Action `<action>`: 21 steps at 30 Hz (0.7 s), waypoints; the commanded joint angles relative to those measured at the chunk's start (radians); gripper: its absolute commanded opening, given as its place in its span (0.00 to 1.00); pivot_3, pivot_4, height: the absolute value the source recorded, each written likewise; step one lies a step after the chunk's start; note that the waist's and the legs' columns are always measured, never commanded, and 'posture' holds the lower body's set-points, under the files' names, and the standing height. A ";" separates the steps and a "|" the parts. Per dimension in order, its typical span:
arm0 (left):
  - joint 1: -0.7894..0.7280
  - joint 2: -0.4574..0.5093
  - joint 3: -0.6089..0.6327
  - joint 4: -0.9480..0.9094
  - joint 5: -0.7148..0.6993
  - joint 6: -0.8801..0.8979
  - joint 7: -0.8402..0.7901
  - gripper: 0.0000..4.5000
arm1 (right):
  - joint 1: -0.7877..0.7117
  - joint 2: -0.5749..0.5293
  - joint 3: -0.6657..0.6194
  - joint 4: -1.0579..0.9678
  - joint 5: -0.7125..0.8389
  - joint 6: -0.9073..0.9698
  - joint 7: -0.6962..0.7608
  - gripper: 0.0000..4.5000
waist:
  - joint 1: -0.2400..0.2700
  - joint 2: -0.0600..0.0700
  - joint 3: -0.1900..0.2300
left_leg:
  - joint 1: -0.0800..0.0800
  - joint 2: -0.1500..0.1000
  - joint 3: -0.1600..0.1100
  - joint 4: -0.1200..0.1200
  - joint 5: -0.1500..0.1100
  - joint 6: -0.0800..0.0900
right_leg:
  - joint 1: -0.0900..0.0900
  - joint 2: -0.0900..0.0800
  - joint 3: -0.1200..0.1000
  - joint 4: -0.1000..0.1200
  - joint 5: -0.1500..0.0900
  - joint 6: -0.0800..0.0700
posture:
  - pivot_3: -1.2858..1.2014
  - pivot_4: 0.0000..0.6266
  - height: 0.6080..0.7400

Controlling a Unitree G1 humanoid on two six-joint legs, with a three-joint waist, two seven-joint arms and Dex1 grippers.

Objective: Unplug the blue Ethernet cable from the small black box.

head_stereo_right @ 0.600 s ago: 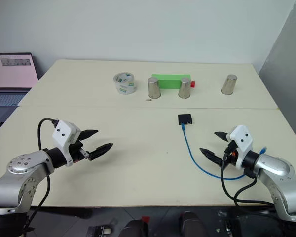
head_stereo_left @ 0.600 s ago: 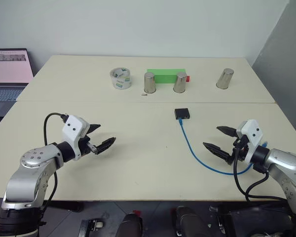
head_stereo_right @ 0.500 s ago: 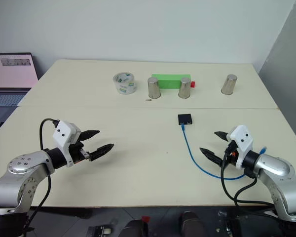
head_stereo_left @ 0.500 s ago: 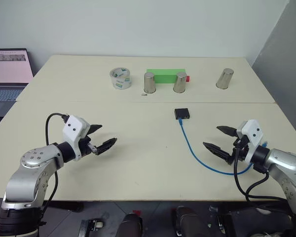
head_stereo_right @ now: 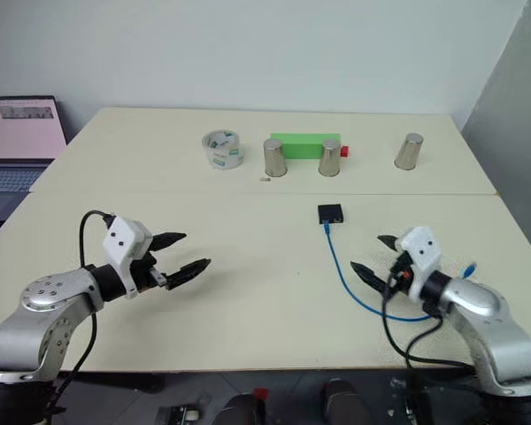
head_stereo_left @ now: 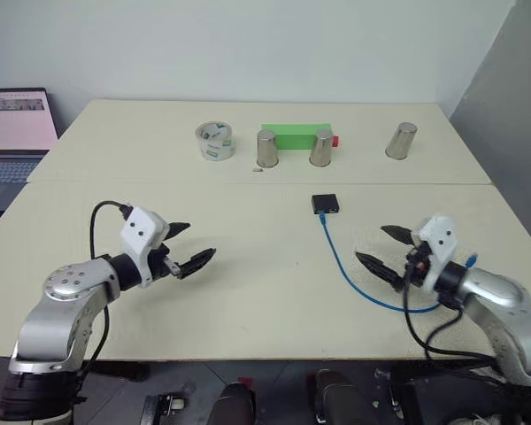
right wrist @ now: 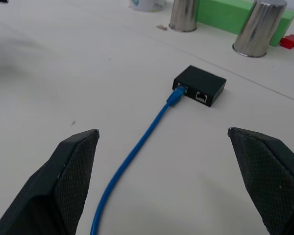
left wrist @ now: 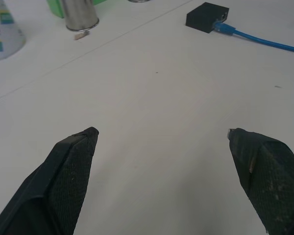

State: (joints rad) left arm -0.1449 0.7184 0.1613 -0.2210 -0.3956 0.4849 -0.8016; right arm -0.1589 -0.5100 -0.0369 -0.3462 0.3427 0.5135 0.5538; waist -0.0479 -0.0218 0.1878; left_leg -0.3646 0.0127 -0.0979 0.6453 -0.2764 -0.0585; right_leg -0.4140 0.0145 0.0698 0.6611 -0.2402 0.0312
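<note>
Both grippers, left (head_stereo_left: 188, 245) and right (head_stereo_left: 380, 250), hover wide open over the table (head_stereo_left: 248, 292), holding nothing. Between them, farther off, the cable (head_stereo_left: 345, 273) is plugged into the box (head_stereo_left: 326, 204). Nothing is done yet: reaching, gripping and pulling remain.

No legible words, brands or numbers anywhere. Green and blue label patches printed on the tape roll (left wrist: 1, 29), too blurred to read. Rows of small marks on the laptop screen (head_stereo_left: 18, 118) at the left, too small to make out. No lettering visible on the black box (right wrist: 200, 85), the steel cups (head_stereo_left: 267, 149) or the green block (head_stereo_left: 294, 137).
</note>
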 commanded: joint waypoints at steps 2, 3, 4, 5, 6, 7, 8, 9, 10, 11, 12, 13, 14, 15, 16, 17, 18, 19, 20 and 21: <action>-0.054 0.002 -0.040 -0.005 -0.008 0.003 -0.032 1.00 | -0.101 0.115 0.062 0.137 -0.096 -0.024 -0.136 0.99 | -0.003 0.000 0.000 | 0.000 0.000 0.000 0.000 0.000 0.000 | 0.000 0.000 0.000 0.000 0.000 0.000 | 0.52 0.24 1.00; -0.070 -0.001 -0.048 -0.001 -0.011 0.001 -0.039 1.00 | -0.127 0.148 0.077 0.175 -0.113 -0.029 -0.159 0.99 | -0.003 0.000 0.000 | 0.000 0.000 0.000 0.000 0.000 0.000 | 0.000 0.000 0.000 0.000 0.000 0.000 | 0.52 0.24 1.00; -0.080 -0.004 -0.053 0.002 -0.013 -0.001 -0.043 1.00 | -0.144 0.169 0.086 0.201 -0.126 -0.034 -0.174 0.99 | -0.003 0.000 0.000 | 0.000 0.000 0.000 0.000 0.000 0.000 | -0.001 0.000 0.000 0.000 0.000 0.000 | 0.52 0.24 1.00; -0.093 -0.007 -0.058 0.006 -0.014 -0.003 -0.048 1.00 | -0.167 0.201 0.088 0.232 -0.137 -0.030 -0.203 0.99 | -0.003 0.000 0.000 | -0.001 0.000 0.000 0.000 0.000 0.000 | -0.001 0.000 0.000 0.000 0.000 0.000 | 0.52 0.24 1.00; -0.103 -0.009 -0.062 0.011 -0.012 -0.006 -0.051 1.00 | -0.189 0.233 0.091 0.267 -0.148 -0.030 -0.231 0.99 | -0.003 0.000 0.000 | -0.001 0.000 0.000 -0.001 0.000 0.000 | -0.002 0.000 0.000 0.001 0.000 0.000 | 0.52 0.24 1.00; -0.111 -0.011 -0.066 0.016 -0.009 -0.011 -0.053 1.00 | -0.206 0.260 0.095 0.297 -0.159 -0.036 -0.251 0.99 | -0.003 0.000 0.000 | -0.001 0.000 0.000 -0.001 0.000 0.000 | -0.002 0.000 0.000 0.001 0.000 -0.001 | 0.52 0.24 1.00; -0.118 -0.013 -0.070 0.021 -0.004 -0.016 -0.054 1.00 | -0.225 0.292 0.096 0.331 -0.165 -0.040 -0.273 0.99 | -0.004 0.000 0.000 | -0.001 0.000 0.000 -0.001 0.000 0.000 | -0.002 0.000 0.000 0.001 0.000 -0.001 | 0.52 0.24 1.00; -0.121 -0.015 -0.073 0.024 0.000 -0.020 -0.055 1.00 | -0.240 0.317 0.096 0.361 -0.173 -0.044 -0.293 0.99 | -0.004 0.000 0.000 | -0.001 0.000 0.000 -0.001 0.000 0.000 | -0.002 0.000 0.000 0.001 0.000 -0.001 | 0.52 0.24 1.00; -0.123 -0.016 -0.076 0.026 0.003 -0.024 -0.055 1.00 | -0.257 0.337 0.099 0.398 -0.191 -0.060 -0.313 0.99 | -0.005 0.000 0.000 | -0.001 0.000 0.000 -0.001 0.000 0.000 | -0.003 0.000 0.000 0.001 0.000 -0.001 | 0.52 0.24 1.00; -0.124 -0.017 -0.077 0.026 0.004 -0.027 -0.055 1.00 | -0.271 0.353 0.101 0.431 -0.209 -0.075 -0.333 0.99 | -0.006 0.000 0.000 | -0.001 0.000 0.000 -0.001 0.000 0.000 | -0.003 0.000 0.000 0.001 0.000 -0.001 | 0.52 0.24 1.00; -0.126 -0.018 -0.077 0.027 0.004 -0.028 -0.056 1.00 | -0.288 0.370 0.095 0.466 -0.224 -0.081 -0.362 0.99 | -0.007 0.000 0.000 | -0.001 0.000 0.000 -0.001 0.000 0.000 | -0.003 0.000 0.000 0.001 0.000 -0.001 | 0.52 0.24 1.00; -0.127 -0.019 -0.077 0.027 0.004 -0.030 -0.055 1.00 | -0.302 0.384 0.090 0.492 -0.232 -0.084 -0.377 0.99 | -0.008 0.000 0.000 | -0.002 0.000 0.001 -0.001 0.000 0.000 | -0.004 0.000 0.001 0.002 0.000 -0.001 | 0.52 0.24 1.00; -0.126 -0.020 -0.075 0.026 0.003 -0.030 -0.054 1.00 | -0.313 0.396 0.089 0.511 -0.237 -0.085 -0.387 0.96 | -0.008 0.000 0.000 | -0.002 0.000 0.001 -0.001 0.000 0.000 | -0.004 0.000 0.001 0.002 0.000 -0.001 | 0.52 0.24 1.00; -0.126 -0.022 -0.073 0.026 0.002 -0.032 -0.052 1.00 | -0.321 0.404 0.090 0.525 -0.243 -0.086 -0.394 0.91 | -0.008 0.000 0.000 | -0.003 0.000 0.001 -0.001 0.000 0.000 | -0.005 0.000 0.001 0.002 0.000 -0.001 | 0.52 0.24 1.00; -0.124 -0.022 -0.072 0.024 0.001 -0.032 -0.051 1.00 | -0.327 0.409 0.096 0.536 -0.249 -0.086 -0.393 0.88 | -0.008 0.000 0.000 | -0.003 0.000 0.001 -0.001 0.000 0.000 | -0.005 0.000 0.001 0.002 0.000 -0.001 | 0.52 0.24 1.00; -0.123 -0.023 -0.071 0.023 0.001 -0.031 -0.049 1.00 | -0.332 0.412 0.102 0.545 -0.257 -0.085 -0.394 0.84 | -0.008 0.000 0.000 | -0.003 0.000 0.001 -0.001 0.000 0.000 | -0.005 0.000 0.001 0.002 0.000 -0.001 | 0.52 0.24 1.00; -0.121 -0.023 -0.070 0.023 0.002 -0.032 -0.048 1.00 | -0.337 0.414 0.107 0.555 -0.265 -0.086 -0.395 0.79 | -0.009 0.000 0.000 | -0.003 0.000 0.001 -0.001 0.000 0.000 | -0.005 0.000 0.001 0.002 0.000 -0.001 | 0.52 0.24 1.00; -0.119 -0.024 -0.069 0.022 0.003 -0.032 -0.046 1.00 | -0.340 0.416 0.112 0.563 -0.271 -0.086 -0.392 0.73 | -0.009 0.000 0.000 | -0.003 0.000 0.001 -0.001 0.000 0.000 | -0.005 0.000 0.001 0.003 0.000 -0.001 | 0.52 0.24 1.00; -0.117 -0.025 -0.069 0.022 0.003 -0.033 -0.044 1.00 | -0.343 0.415 0.120 0.569 -0.282 -0.088 -0.392 0.68 | -0.009 0.000 0.000 | -0.003 0.000 0.001 -0.001 0.000 0.000 | -0.005 0.000 0.001 0.003 0.000 -0.001 | 0.52 0.24 1.00; -0.115 -0.026 -0.069 0.021 0.003 -0.033 -0.042 1.00 | -0.345 0.415 0.126 0.574 -0.291 -0.090 -0.393 0.61 | -0.009 0.001 0.000 | -0.002 0.000 0.001 -0.001 0.000 0.000 | -0.005 0.000 0.001 0.003 0.000 -0.001 | 0.52 0.24 1.00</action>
State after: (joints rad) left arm -0.2591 0.6955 0.0747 -0.1829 -0.3916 0.4706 -0.8506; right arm -0.4933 -0.1005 0.0685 0.2229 0.0657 0.4361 0.1595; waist -0.0574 -0.0213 0.1880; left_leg -0.3670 0.0128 -0.0972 0.6444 -0.2764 -0.0584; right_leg -0.4188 0.0145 0.0707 0.6641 -0.2404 0.0302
